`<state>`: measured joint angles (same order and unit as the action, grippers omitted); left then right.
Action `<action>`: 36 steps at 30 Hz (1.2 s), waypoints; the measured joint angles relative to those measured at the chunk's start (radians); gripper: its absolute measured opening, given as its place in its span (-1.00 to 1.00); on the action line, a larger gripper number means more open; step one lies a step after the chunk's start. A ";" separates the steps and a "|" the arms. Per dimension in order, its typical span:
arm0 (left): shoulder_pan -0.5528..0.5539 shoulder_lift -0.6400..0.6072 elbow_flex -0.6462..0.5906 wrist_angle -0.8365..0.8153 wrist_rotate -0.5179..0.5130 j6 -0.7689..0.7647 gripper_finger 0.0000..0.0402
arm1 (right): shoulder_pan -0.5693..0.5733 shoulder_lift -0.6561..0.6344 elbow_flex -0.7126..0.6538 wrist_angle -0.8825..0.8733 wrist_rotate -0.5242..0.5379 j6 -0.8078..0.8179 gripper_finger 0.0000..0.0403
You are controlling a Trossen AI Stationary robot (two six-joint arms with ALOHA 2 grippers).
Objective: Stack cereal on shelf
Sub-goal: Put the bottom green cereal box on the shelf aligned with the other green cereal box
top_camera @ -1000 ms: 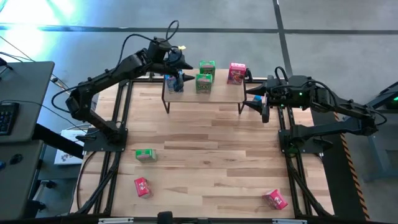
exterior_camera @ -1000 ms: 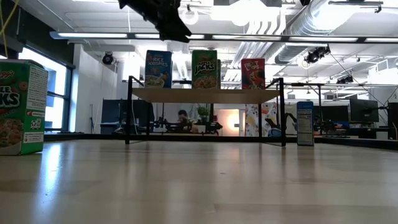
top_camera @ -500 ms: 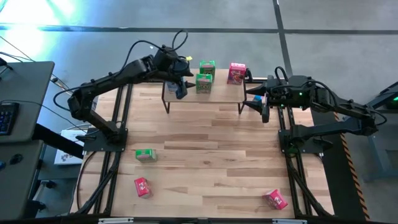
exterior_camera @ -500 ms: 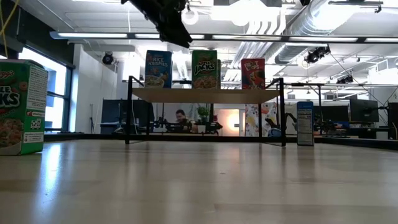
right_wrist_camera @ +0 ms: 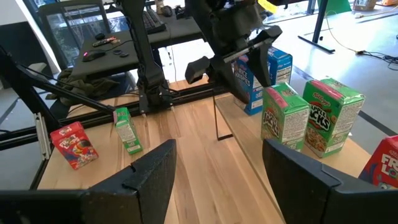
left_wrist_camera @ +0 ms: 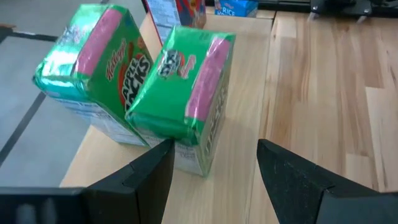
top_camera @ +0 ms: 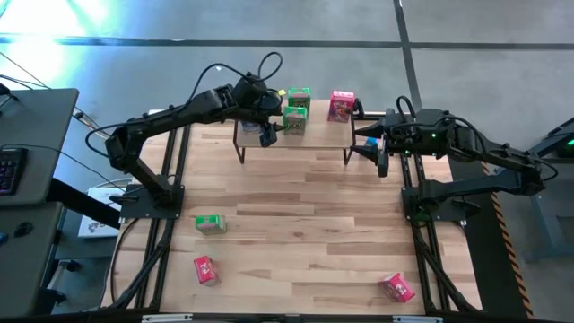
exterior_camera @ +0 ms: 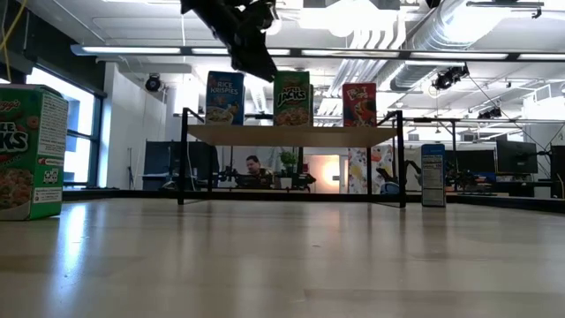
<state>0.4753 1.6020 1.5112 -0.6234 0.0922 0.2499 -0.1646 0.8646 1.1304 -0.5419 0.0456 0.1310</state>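
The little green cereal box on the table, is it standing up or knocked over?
Standing up. The small green cardboard cereal box on the large wooden tabletop shows its printed front upright in the low view.

Keyboard (top_camera: 7,170) on desk (top_camera: 40,117)

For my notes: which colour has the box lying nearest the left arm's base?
Green, the box on the tabletop; clearest in the high view.
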 joint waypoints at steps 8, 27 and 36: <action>-0.007 0.021 0.000 0.020 0.002 -0.014 0.10 | 0.000 0.000 0.000 0.000 0.000 0.000 0.15; -0.041 -0.041 0.000 0.092 -0.012 -0.033 0.10 | 0.000 0.000 0.000 0.000 0.000 0.000 0.15; -0.139 -0.045 0.000 0.112 -0.019 -0.013 0.10 | 0.000 0.000 0.000 0.000 0.000 0.000 0.15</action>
<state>0.3367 1.5574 1.5112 -0.5110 0.0734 0.2373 -0.1647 0.8642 1.1304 -0.5420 0.0456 0.1310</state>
